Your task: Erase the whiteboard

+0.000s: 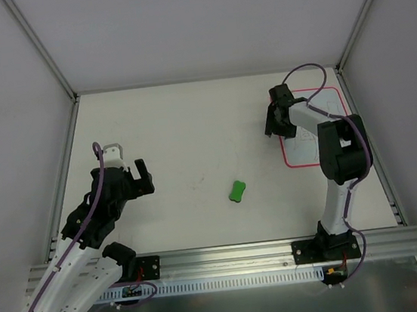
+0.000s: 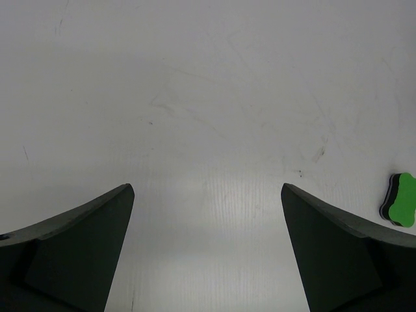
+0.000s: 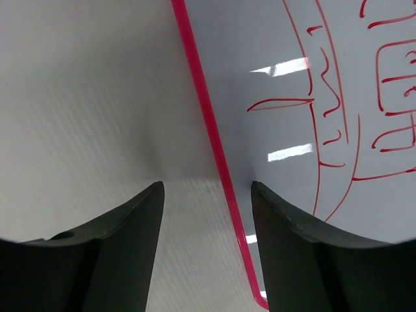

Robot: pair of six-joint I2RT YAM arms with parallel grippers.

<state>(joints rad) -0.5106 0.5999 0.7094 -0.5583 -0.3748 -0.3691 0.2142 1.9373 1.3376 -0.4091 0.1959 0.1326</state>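
Note:
The whiteboard (image 1: 332, 103) lies flat at the table's right, white with a pink-red border and red scribbles; the right arm covers much of it. In the right wrist view the whiteboard (image 3: 279, 97) shows its left border and red scribbles. My right gripper (image 1: 272, 131) is open and empty, low over that edge; its jaws (image 3: 207, 185) straddle the border, one over the table, one over the board. A green eraser (image 1: 236, 190) lies mid-table, also at the right edge of the left wrist view (image 2: 402, 200). My left gripper (image 1: 145, 180) is open and empty (image 2: 208, 188), over bare table left of the eraser.
The cream table (image 1: 182, 129) has grey walls on three sides with metal frame posts at the back corners. An aluminium rail (image 1: 229, 260) bearing both arm bases runs along the near edge. Faint scuff marks (image 2: 318, 153) dot the table.

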